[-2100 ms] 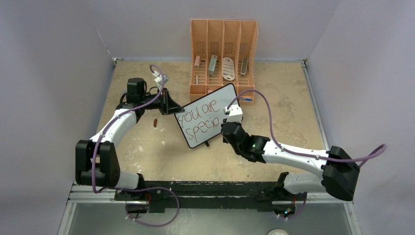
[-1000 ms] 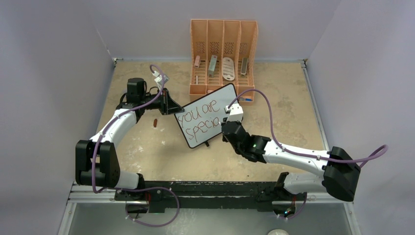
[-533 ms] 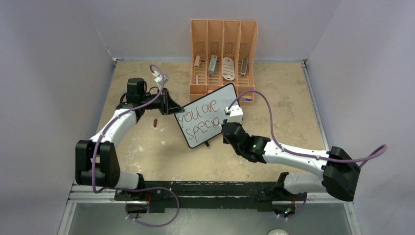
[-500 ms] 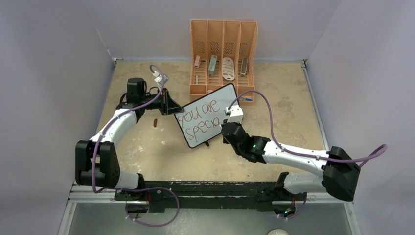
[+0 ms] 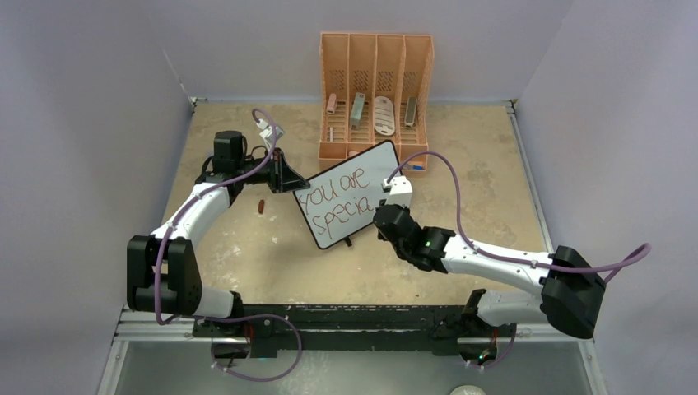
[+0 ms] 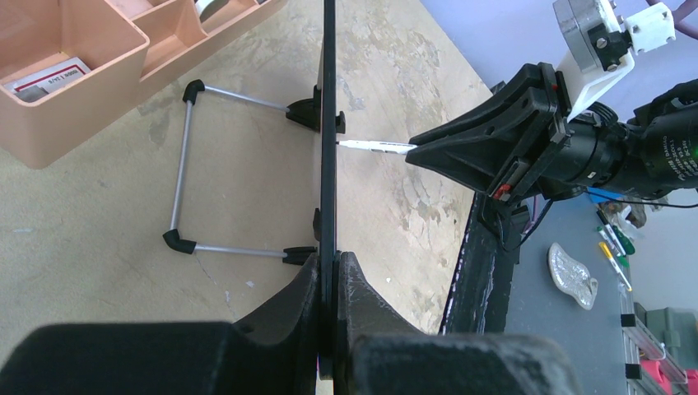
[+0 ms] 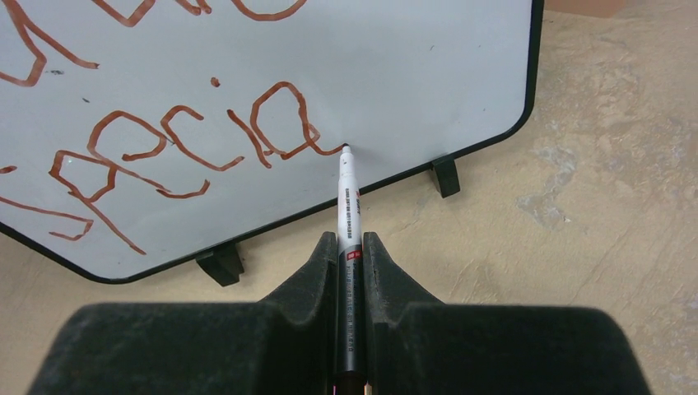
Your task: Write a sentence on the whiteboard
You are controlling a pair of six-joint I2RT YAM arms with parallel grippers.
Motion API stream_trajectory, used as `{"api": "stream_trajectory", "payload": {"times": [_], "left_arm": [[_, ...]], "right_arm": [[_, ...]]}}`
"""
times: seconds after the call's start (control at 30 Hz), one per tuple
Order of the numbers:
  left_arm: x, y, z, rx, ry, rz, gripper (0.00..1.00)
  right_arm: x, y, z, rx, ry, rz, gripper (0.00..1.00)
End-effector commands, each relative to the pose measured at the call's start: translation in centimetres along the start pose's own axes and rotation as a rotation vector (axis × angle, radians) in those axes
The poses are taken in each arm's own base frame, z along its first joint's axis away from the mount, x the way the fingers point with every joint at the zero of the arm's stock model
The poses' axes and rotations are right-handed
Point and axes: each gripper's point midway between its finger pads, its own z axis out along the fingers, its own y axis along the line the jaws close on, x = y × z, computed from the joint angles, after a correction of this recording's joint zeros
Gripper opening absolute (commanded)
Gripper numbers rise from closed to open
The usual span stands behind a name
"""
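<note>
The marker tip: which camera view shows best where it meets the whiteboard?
The right wrist view: the marker tip touches the whiteboard right after the "a". The left wrist view shows this contact edge-on; the top view shows the tip too small to make out.

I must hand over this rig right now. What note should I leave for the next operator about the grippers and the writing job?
The left gripper is shut on the edge of the whiteboard, which stands before the orange organizer.
The right gripper is shut on the marker, tip at the board after the last letter.
Done: the sentence reads "you are specia".
To do: the last word looks unfinished; complete it.
</note>
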Motion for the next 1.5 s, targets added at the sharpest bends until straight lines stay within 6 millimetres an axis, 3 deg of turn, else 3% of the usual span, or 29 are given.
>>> {"api": "stream_trajectory", "payload": {"times": [0.0,0.3,0.77,1.47], "left_arm": [[-1.1,-0.8,0.0,0.016,-0.009,0.061,0.00],[-1.2,-0.8,0.0,0.013,-0.011,0.061,0.00],[-1.1,-0.7,0.0,0.014,-0.009,0.058,0.00],[-1.1,-0.7,0.0,0.013,-0.008,0.058,0.00]], "right_arm": [[-1.5,-0.8,0.0,0.041,-0.050,0.043,0.00],[-3.4,-0.6,-1.5,-0.034,-0.108,0.080,0.00],[-6.1,0.0,-0.9,-0.079,-0.182,0.088,0.00],[-8.7,0.9,-0.6,-0.094,-0.240,0.090,0.00]]}}
